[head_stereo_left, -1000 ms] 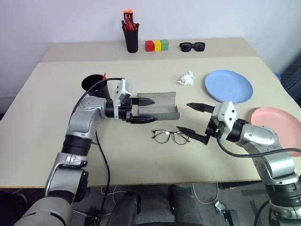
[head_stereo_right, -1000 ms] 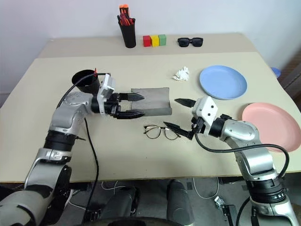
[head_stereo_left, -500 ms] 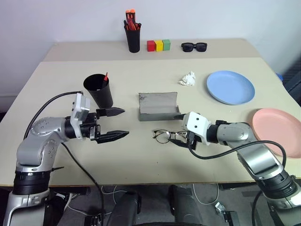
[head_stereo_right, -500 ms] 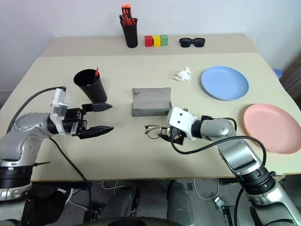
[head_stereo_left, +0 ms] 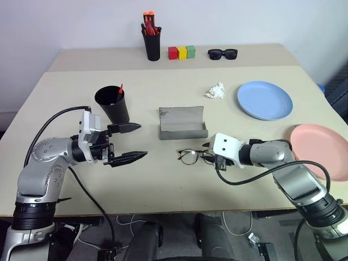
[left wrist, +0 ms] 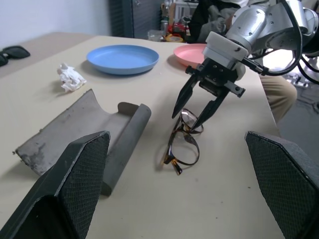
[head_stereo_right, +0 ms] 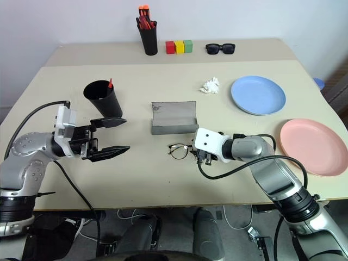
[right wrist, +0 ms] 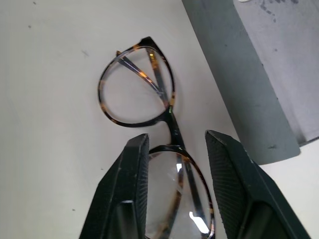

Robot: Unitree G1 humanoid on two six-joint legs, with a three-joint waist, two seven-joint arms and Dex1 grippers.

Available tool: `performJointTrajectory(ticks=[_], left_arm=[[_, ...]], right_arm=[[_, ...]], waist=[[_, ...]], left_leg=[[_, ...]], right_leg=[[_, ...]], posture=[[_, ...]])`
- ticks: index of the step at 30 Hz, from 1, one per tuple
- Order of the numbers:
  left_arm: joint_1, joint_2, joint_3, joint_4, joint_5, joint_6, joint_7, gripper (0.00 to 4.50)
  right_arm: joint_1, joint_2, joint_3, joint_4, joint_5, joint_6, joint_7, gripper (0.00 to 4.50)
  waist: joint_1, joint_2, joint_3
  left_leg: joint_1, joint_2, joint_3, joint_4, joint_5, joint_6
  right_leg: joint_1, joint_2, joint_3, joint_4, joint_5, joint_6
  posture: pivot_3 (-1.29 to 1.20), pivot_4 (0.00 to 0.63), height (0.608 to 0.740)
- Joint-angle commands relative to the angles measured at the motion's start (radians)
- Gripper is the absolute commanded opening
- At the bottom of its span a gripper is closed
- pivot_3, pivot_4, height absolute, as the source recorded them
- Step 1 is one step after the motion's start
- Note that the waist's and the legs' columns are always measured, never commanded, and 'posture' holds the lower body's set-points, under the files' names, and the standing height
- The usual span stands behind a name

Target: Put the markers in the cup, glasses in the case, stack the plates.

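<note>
The thin dark-framed glasses (head_stereo_left: 191,156) lie on the table just in front of the open grey case (head_stereo_left: 182,124). My right gripper (left wrist: 188,120) points down at them, its two fingers closed in on either side of one lens (right wrist: 177,194). My left gripper (head_stereo_left: 142,140) hovers open and level to the left of the case, beside the black cup (head_stereo_left: 113,103). A red marker tip (head_stereo_left: 120,87) pokes out of the cup. The light blue plate (head_stereo_left: 265,99) and the pink plate (head_stereo_left: 321,149) lie apart at the right.
At the back stand a black pen holder (head_stereo_left: 152,41) with orange-tipped pens, three coloured blocks (head_stereo_left: 181,52) and black sunglasses (head_stereo_left: 222,53). A crumpled white tissue (head_stereo_left: 216,91) lies between the case and the blue plate. A person's trousers (left wrist: 276,94) show beyond the table's edge.
My left gripper has drawn back from the case to the left and stays open. My right gripper has dropped onto the glasses and its fingers have narrowed around one lens.
</note>
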Motion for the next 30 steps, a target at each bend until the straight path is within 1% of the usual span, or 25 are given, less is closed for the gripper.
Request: performJointTrajectory(ticks=[1, 3, 6, 7, 8, 11, 16, 21, 26, 28, 30], left_arm=[[0.001, 0.017, 0.002, -0.032, -0.015, -0.015, 0.006, 4.50], [0.004, 0.021, -0.001, -0.034, -0.018, -0.014, 0.006, 4.50], [0.009, 0.024, -0.001, -0.033, -0.018, -0.018, 0.008, 4.50], [0.011, 0.025, -0.002, -0.032, -0.017, -0.020, 0.007, 4.50], [0.012, 0.025, -0.003, -0.033, -0.019, -0.018, 0.007, 4.50], [0.017, 0.024, -0.007, -0.038, -0.018, -0.018, 0.011, 4.50], [0.018, 0.025, -0.005, -0.034, -0.015, -0.024, 0.016, 4.50], [0.013, 0.025, -0.006, -0.023, -0.010, -0.034, 0.019, 4.50], [0.010, 0.024, -0.005, -0.013, -0.010, -0.042, 0.020, 4.50], [0.005, 0.023, -0.004, -0.005, -0.010, -0.045, 0.019, 4.50], [-0.005, 0.024, 0.000, 0.005, -0.009, -0.049, 0.022, 4.50]], right_arm=[[-0.005, -0.009, 0.013, -0.026, -0.026, -0.009, 0.011, 1.78], [-0.007, -0.004, 0.017, -0.024, -0.034, -0.011, 0.016, 1.78], [-0.022, 0.021, 0.019, -0.014, -0.032, -0.006, 0.015, 0.91], [-0.024, 0.034, 0.019, -0.008, -0.027, -0.002, 0.012, 0.43], [-0.027, 0.039, 0.027, 0.003, -0.035, -0.007, 0.011, 0.07], [-0.025, 0.035, 0.053, 0.034, -0.073, -0.039, 0.015, 0.07], [-0.031, 0.036, 0.031, 0.020, -0.054, -0.025, 0.040, 0.07], [-0.047, 0.022, -0.022, -0.028, 0.000, 0.019, 0.073, 0.07], [-0.105, 0.027, -0.117, -0.085, 0.105, 0.100, 0.104, 0.07], [-0.143, 0.046, -0.147, -0.072, 0.123, 0.099, 0.083, 0.07], [-0.200, 0.085, -0.171, -0.027, 0.125, 0.046, 0.042, 0.07]], waist=[[0.000, 0.000, 0.000], [0.000, 0.000, 0.000], [0.000, 0.000, 0.000], [-0.001, 0.000, 0.000], [-0.001, 0.000, 0.000], [-0.001, 0.000, 0.000], [-0.001, 0.000, 0.000], [0.000, 0.000, 0.000], [-0.001, 0.000, 0.000], [-0.002, 0.000, 0.000], [-0.003, 0.000, 0.000]], left_leg=[[0.000, 0.000, 0.000, 0.000, 0.000, 0.000], [0.000, 0.000, 0.000, 0.000, 0.000, 0.000], [0.000, 0.000, 0.000, 0.000, 0.000, 0.000], [0.000, 0.000, 0.000, 0.000, 0.000, 0.000], [0.000, 0.000, 0.000, 0.000, 0.000, 0.000], [0.000, 0.000, 0.000, 0.000, 0.000, 0.000], [0.001, 0.000, 0.000, 0.000, 0.000, 0.000], [0.000, 0.000, 0.000, 0.000, 0.000, 0.000], [0.000, 0.000, 0.000, 0.000, 0.000, 0.000], [0.000, 0.001, 0.000, 0.000, 0.000, 0.000], [0.000, 0.002, 0.000, -0.001, 0.000, 0.000]], right_leg=[[0.000, 0.000, 0.000, 0.000, 0.000, 0.000], [0.000, 0.000, 0.000, 0.000, 0.000, 0.000], [0.000, 0.000, 0.000, 0.000, 0.000, 0.000], [0.000, 0.000, 0.000, 0.000, 0.000, 0.000], [0.000, 0.000, 0.000, 0.000, 0.000, 0.000], [0.000, 0.000, 0.000, 0.000, 0.000, 0.000], [0.000, 0.000, 0.000, 0.000, 0.000, 0.000], [0.000, 0.000, 0.000, 0.000, 0.000, 0.000], [0.000, 0.000, 0.000, 0.000, 0.000, 0.000], [0.000, 0.000, 0.000, 0.000, 0.000, 0.000], [0.000, 0.001, 0.000, 0.000, 0.000, 0.000]], posture=[[0.00, 0.150, 0.740], [0.00, 0.150, 0.740], [0.00, 0.150, 0.740], [0.00, 0.150, 0.740], [0.00, 0.150, 0.740], [0.00, 0.150, 0.740], [0.00, 0.150, 0.740], [0.00, 0.150, 0.740], [0.00, 0.150, 0.740], [0.00, 0.150, 0.740], [0.00, 0.150, 0.740]])
